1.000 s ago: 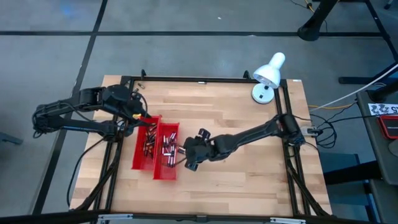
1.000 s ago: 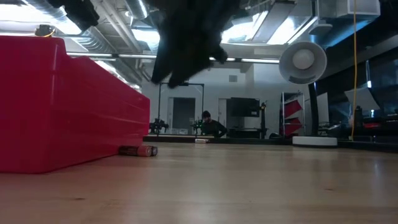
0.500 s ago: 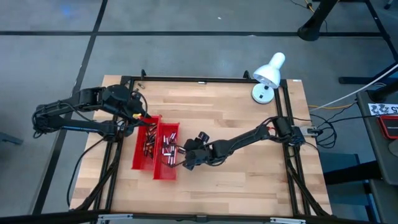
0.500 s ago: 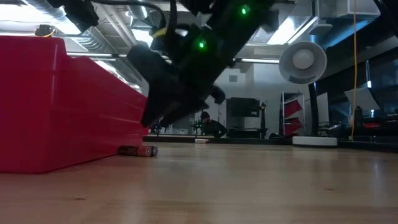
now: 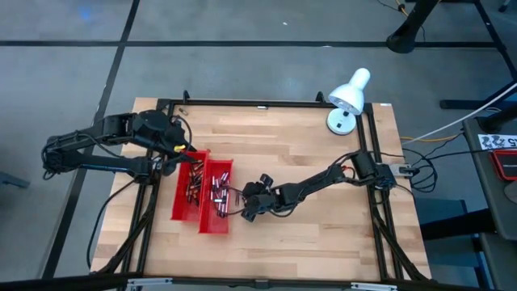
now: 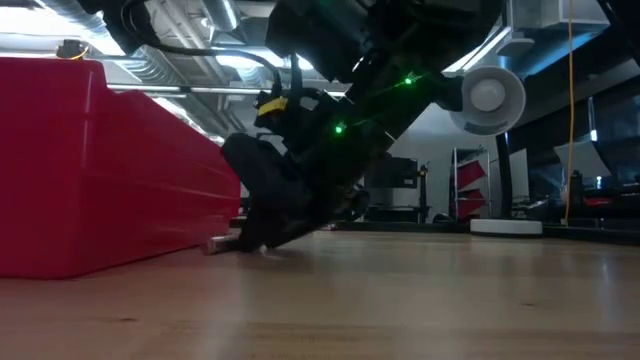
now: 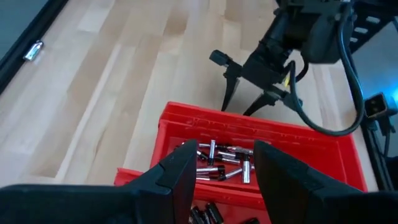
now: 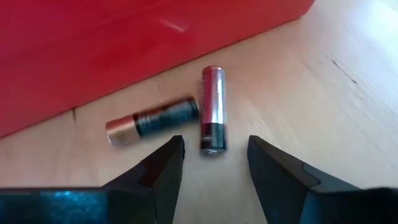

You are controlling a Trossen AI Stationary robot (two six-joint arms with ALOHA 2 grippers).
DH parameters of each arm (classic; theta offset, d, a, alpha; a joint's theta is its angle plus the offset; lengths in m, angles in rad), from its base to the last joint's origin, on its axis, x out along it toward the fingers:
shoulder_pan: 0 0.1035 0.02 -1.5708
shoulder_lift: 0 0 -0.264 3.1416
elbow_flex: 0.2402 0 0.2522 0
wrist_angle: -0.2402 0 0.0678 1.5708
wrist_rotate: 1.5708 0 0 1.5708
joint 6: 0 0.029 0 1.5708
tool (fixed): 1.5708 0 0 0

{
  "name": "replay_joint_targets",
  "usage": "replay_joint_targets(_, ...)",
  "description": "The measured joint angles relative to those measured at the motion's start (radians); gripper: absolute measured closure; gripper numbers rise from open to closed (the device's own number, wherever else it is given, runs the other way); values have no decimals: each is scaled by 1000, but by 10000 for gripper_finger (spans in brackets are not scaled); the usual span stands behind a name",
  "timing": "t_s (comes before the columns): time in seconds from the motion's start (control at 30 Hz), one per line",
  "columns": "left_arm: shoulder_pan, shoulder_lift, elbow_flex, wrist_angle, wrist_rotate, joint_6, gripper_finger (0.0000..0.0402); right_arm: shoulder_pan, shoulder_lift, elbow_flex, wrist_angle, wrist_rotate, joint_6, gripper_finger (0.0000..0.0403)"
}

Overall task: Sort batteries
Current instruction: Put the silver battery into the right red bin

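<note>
Red battery [image 8: 212,111] lengthwise between open jaws, black battery [image 8: 152,120] crosswise

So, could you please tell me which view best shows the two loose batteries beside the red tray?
The right wrist view: both loose batteries lie unobstructed in front of the open right gripper jaws. The low view shows one end; the other views show none.

The right gripper [image 5: 245,212] has dropped to the wooden table [image 5: 307,153] beside the red tray [image 5: 216,196], where a second ago it hung higher. In the low view its dark body now reaches the tabletop and partly hides the battery seen lying there earlier. Its open fingers [image 8: 163,167] now straddle the end of a red-and-silver battery [image 8: 212,109].
</note>
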Motion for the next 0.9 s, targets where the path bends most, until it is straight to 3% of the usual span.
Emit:
replay_joint_targets(0.23, 0, 0, 0, 3, -12, -49, 255, 0, 11, -2, -33, 64, 28, 231)
replay_joint_targets(0.57, 0, 2, 0, 42, -56, -63, 255, -22, 13, -5, -40, 37, -79, 323)
replay_joint_targets(0.9, 0, 2, 0, 69, -62, -120, 255, -72, 12, -20, -14, -8, -111, 326)
